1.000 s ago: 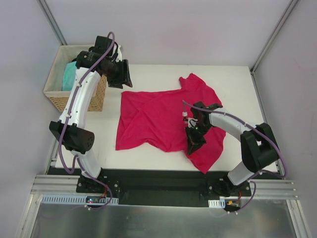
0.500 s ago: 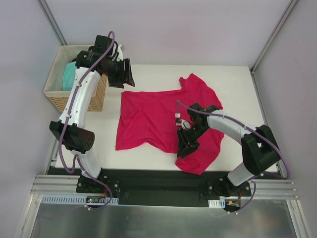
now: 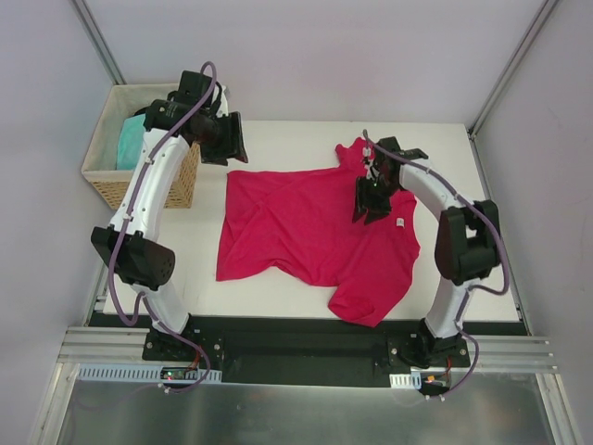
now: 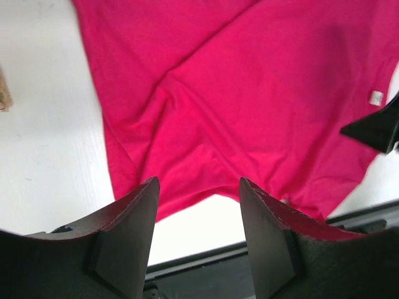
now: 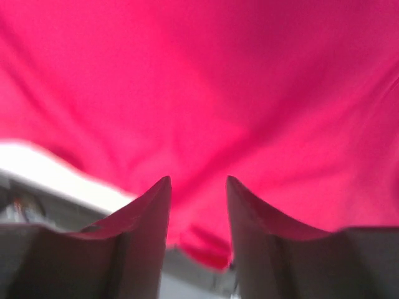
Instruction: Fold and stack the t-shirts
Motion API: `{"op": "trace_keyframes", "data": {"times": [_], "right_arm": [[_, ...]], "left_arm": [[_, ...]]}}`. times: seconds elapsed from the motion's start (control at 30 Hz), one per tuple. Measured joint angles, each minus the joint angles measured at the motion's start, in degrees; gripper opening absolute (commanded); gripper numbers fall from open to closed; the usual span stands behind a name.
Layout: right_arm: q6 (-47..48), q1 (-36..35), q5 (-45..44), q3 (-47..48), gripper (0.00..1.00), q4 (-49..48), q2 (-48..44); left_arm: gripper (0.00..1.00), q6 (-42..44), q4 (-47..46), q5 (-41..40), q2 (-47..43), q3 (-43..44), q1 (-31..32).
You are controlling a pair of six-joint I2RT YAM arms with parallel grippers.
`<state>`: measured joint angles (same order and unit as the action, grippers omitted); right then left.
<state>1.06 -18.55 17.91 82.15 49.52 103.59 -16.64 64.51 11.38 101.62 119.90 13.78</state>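
A crimson-pink t-shirt [image 3: 306, 227] lies spread and creased on the white table [image 3: 278, 139], its small white label [image 3: 400, 223] near the right edge. My right gripper [image 3: 364, 211] hovers over the shirt's far right part. In the right wrist view this gripper [image 5: 197, 180] is open with nothing between its fingers, only blurred pink cloth [image 5: 249, 93] below. My left gripper [image 3: 232, 156] hangs open above the shirt's far left corner. In the left wrist view that gripper [image 4: 198, 182] is empty over the shirt [image 4: 249, 93]. A turquoise t-shirt [image 3: 130, 144] sits bunched in the basket.
A woven wicker basket [image 3: 102, 181] stands at the table's far left corner, right beside the left arm. The black rail [image 3: 296, 338] with the arm bases runs along the near edge. Grey walls enclose the back and sides.
My right gripper opened, let go of the shirt's near right part and swung away to the far right. That corner now lies shifted leftward. The left arm barely moved.
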Motion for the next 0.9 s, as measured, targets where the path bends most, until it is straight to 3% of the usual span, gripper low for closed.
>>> {"op": "trace_keyframes", "data": {"times": [0.03, 0.07, 0.17, 0.47, 0.7, 0.9], "right_arm": [[0.0, 1.1, -1.2, 2.6, 0.33, -1.1, 2.8], [0.1, 2.0, -2.2, 4.7, 0.19, -2.4, 5.5], [-0.3, 4.2, -4.2, 9.5, 0.01, -4.9, 11.9], [-1.7, 6.8, -11.5, 24.3, 0.01, -3.8, 23.5], [-1.7, 7.0, -23.8, 31.9, 0.01, 1.1, 25.0], [-1.7, 8.9, -26.5, 34.5, 0.01, 4.1, 28.2]], "left_arm": [[0.54, 0.1, -1.8, -0.5, -0.9, -2.3, 0.0], [0.54, 0.1, -3.3, -1.2, -1.9, -4.6, 0.0], [0.53, 0.1, -6.4, -2.1, -5.2, -11.1, -0.9], [0.52, -0.4, -10.8, -3.0, -9.6, -12.6, -3.4], [0.51, -1.2, -11.4, -3.0, -9.9, -13.8, -3.3], [0.51, -2.0, -11.6, -3.0, -9.9, -13.9, -3.3]]}}
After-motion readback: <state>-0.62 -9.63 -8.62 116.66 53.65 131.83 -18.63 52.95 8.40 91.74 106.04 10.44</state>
